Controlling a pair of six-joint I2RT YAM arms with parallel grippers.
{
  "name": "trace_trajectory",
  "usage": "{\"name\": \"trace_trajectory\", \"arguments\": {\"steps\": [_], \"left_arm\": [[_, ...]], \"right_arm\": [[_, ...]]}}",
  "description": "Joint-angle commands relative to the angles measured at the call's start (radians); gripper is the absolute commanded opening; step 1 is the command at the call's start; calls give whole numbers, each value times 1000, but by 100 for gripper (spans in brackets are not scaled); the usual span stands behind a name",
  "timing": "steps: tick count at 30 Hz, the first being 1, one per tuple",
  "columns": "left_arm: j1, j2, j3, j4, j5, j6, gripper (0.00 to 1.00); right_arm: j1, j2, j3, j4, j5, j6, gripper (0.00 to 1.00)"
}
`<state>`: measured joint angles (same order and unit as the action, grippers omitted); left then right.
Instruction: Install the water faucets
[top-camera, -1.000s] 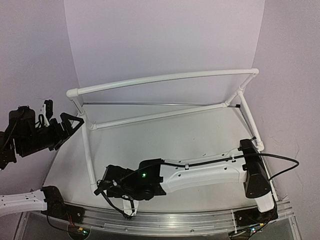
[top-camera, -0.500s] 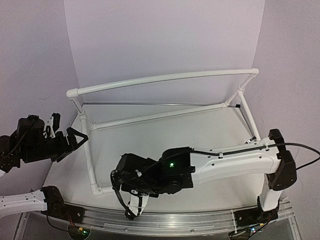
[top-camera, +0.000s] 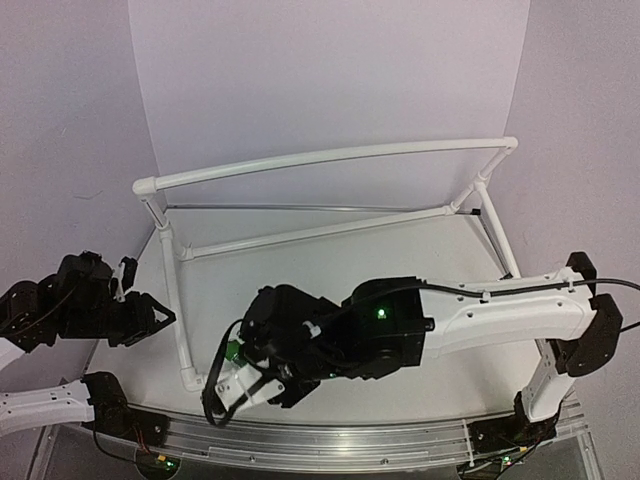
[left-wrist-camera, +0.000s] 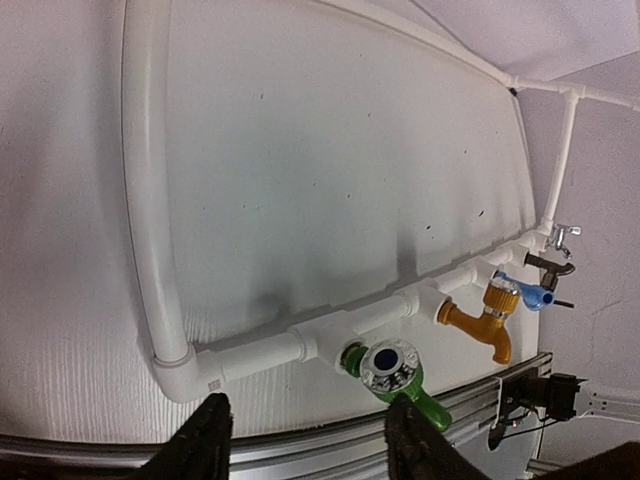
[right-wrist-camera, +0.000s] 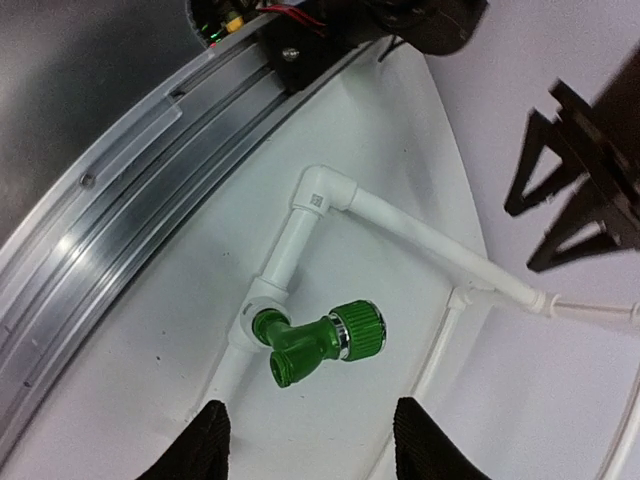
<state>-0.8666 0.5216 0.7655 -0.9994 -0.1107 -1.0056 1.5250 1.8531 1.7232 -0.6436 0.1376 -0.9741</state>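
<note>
Top view: the left hand (top-camera: 150, 315) hangs outside the white pipe frame (top-camera: 330, 155), released and empty. The right hand (top-camera: 232, 388) hangs over the frame's near corner, with a glimpse of the green faucet (top-camera: 232, 350) close beside it.

Left wrist view: this hand's fingers (left-wrist-camera: 205, 450) stand apart with nothing between them. The green faucet sits ahead of them in a tee of the pipe. Farther off to one side run the golden-orange faucet (left-wrist-camera: 485, 320), blue faucet (left-wrist-camera: 525, 293), dark grey faucet (left-wrist-camera: 550, 268) and silver faucet (left-wrist-camera: 563, 235). All five look seated.

Right wrist view: the fingers are parted and empty. The green faucet lies ahead of the gap, clear of both tips.

If the green one needs final snugging, the right hand should probably straddle its body near the tee, not the knob. It should close squarely and turn about the stub's axis while the left hand steadies the pipe.
</note>
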Motion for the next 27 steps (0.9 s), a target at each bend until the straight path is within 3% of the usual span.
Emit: {"name": "trace_trajectory", "arguments": {"steps": [1, 4, 9, 16, 22, 27], "left_arm": [[-3, 39, -46, -19, 73, -45, 35], [-3, 35, -100, 67, 132, -70, 26], [-4, 113, -172, 207, 200, -78, 15], [-5, 186, -246, 391, 263, -88, 10], [-10, 241, -251, 476, 318, -87, 8], [-28, 285, -232, 484, 333, -82, 7]], "right_arm": [[-136, -61, -3, 36, -50, 454, 30], [-209, -41, 13, 32, -118, 544, 16], [-264, 19, 27, -19, -285, 478, 0], [-317, 60, 10, -96, -482, 327, 0], [-314, 138, 105, -257, -637, 279, 0], [-307, 172, 121, -266, -627, 261, 0]]}}
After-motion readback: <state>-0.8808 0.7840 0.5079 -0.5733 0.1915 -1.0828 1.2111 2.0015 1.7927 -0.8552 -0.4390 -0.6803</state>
